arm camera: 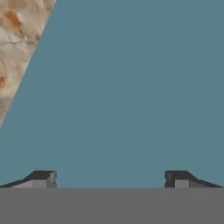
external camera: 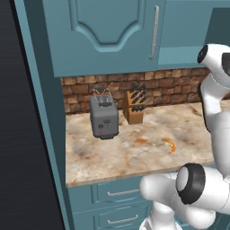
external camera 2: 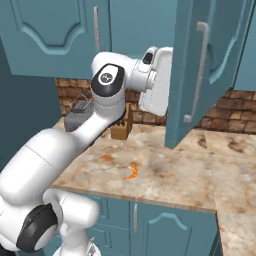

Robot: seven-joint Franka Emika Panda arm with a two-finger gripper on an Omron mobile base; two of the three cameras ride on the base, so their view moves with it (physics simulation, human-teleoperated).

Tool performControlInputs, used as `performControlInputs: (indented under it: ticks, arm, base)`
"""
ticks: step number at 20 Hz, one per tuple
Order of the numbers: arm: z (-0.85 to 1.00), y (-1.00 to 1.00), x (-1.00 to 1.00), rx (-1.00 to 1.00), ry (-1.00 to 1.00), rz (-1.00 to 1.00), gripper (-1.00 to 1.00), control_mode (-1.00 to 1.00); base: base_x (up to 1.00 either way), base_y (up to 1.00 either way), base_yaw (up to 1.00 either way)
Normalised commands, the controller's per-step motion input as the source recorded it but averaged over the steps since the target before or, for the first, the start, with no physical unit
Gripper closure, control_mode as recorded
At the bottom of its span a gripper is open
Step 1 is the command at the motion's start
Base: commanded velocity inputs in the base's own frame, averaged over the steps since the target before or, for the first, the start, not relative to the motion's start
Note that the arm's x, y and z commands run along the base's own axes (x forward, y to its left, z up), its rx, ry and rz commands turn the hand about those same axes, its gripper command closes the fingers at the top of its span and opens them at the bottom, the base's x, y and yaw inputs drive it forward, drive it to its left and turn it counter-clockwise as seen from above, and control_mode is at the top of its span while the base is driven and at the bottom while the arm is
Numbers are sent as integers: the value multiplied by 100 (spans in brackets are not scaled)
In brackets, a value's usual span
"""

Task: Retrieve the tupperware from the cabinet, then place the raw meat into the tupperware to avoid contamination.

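Cabinet point(external camera 2: 210, 70) door swung open; arm raised, hand point(arm camera: 109, 179) fingers spread apart, seemingly behind door, nothing held

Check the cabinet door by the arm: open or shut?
Open. In the right base view the cabinet door stands swung out over the counter, edge toward the camera; its neighbour sits flush.

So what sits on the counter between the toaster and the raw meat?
In the left base view, bare marbled counter separates the toaster from the raw meat. The knife block stands behind that line, against the brick wall.
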Motion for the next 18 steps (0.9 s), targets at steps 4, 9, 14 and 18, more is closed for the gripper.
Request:
performControlInputs:
  ticks: [4, 9, 14, 18]
  arm:
    - [-8, -88, -7, 5, 1, -8, -100, -100]
    - [0, -60, -9, 6, 0, -2, -100, -100]
    - [0, -12, -25, 5, -4, 2, -100, -100]
    - [0, 0, -29, 0, -7, 4, -100, -100]
  base:
    - [0, 0, 0]
    - [0, 0, 0]
    - [0, 0, 0]
    - [0, 0, 0]
